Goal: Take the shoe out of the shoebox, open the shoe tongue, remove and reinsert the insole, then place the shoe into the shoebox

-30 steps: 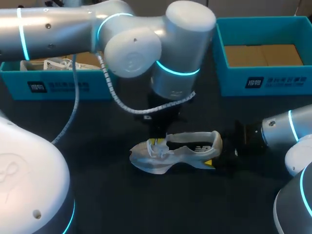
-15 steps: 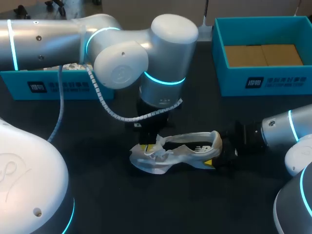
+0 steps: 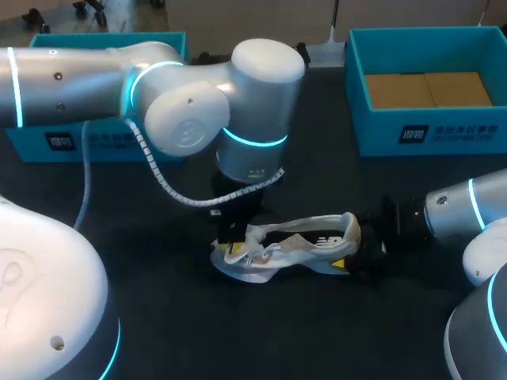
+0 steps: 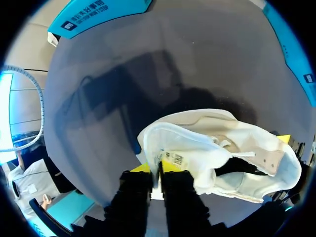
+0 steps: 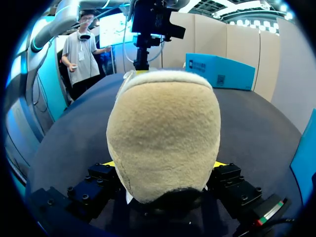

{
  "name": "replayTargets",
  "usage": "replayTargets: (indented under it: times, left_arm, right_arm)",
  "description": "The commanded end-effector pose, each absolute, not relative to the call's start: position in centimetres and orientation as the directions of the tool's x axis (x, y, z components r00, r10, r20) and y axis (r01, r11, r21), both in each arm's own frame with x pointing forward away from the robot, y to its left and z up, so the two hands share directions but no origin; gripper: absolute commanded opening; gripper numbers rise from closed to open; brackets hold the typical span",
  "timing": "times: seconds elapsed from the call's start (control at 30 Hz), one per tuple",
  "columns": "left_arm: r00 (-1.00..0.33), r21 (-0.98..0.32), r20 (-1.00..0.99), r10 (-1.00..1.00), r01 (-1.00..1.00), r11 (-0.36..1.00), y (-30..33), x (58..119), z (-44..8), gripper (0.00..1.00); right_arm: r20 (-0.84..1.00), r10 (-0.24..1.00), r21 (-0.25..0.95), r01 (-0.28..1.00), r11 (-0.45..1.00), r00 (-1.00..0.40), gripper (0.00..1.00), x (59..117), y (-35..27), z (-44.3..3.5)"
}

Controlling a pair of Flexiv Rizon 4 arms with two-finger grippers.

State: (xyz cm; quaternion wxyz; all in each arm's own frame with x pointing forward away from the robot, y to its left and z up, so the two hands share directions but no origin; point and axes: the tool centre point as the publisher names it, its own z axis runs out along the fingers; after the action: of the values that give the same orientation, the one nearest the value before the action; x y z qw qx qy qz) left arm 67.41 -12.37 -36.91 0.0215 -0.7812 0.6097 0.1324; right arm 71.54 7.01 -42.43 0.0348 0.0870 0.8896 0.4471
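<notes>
1. The shoe (image 3: 305,244) stood upright on the dark tabletop (image 3: 238,332), outside both boxes, toe toward the robot's left and heel toward its right.
2. The left pincer (image 4: 155,172) came down over the front of the shoe, its two yellow tips drawn close together and clamped on the white tongue (image 4: 177,148), which stood up between them with its label showing.
3. Beyond that pincer the rest of the shoe stretched away, its dark opening visible behind the lifted tongue.
4. The right pincer (image 5: 165,165) sat low at the other end, its fingers spread wide and pressed against the two sides of the beige heel (image 5: 163,128), so it was clamped on the shoe.
5. In the head view the shoe lay directly between the two pincers, one touching each end.
6. A teal shoebox (image 3: 420,131) stood at the far right of the tabletop, well apart from the shoe, with a brown floor showing inside.
7. A second teal box (image 3: 95,142) stood at the far left, partly hidden behind the left arm.
</notes>
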Motion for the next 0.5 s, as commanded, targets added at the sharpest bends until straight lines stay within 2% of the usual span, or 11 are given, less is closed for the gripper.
replayTargets:
  times: [0.03,0.17,0.5]
  left_arm:
    - [0.326,0.099,-0.246,-0.913,-0.928,-0.359,-12.0,67.0,-37.5,0.35]
    - [0.329,0.1,-0.25,-0.911,-0.927,-0.362,-11.8,66.8,-37.3,0.4]
    - [0.353,0.091,-0.253,-0.901,-0.918,-0.385,-10.4,66.8,-36.9,0.44]
  right_arm:
    - [0.016,0.188,0.798,0.126,0.589,-0.982,0.0,71.6,7.0,-42.7]
    - [0.016,0.188,0.798,0.126,0.589,-0.982,0.0,71.6,7.0,-42.7]
    - [0.016,0.188,0.798,0.126,0.589,-0.982,0.0,71.6,7.0,-42.7]
